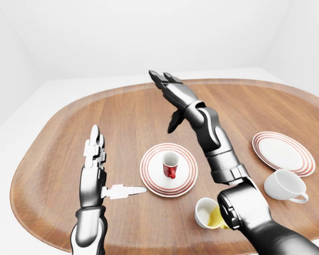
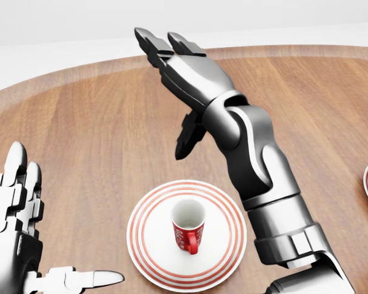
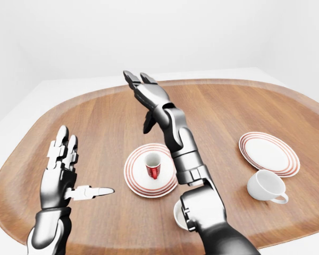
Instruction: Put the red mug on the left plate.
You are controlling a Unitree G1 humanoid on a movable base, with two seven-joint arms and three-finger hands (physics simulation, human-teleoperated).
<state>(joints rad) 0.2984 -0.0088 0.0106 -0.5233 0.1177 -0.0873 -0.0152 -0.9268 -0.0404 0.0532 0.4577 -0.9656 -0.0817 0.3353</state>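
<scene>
The red mug [image 2: 188, 225] stands upright at the centre of the left plate [image 2: 148, 241], near the table's [image 1: 53, 159] bottom edge in the head view. The right hand [image 2: 183, 67] is raised above it, open, holding nothing. The left hand [image 1: 95, 170] is flat, fingers extended, empty.

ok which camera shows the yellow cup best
The left-eye view: the yellow cup lies beside the right arm, its mouth showing. In the right-eye view the arm hides its yellow side, though most of its mouth shows. The head view misses it.
</scene>
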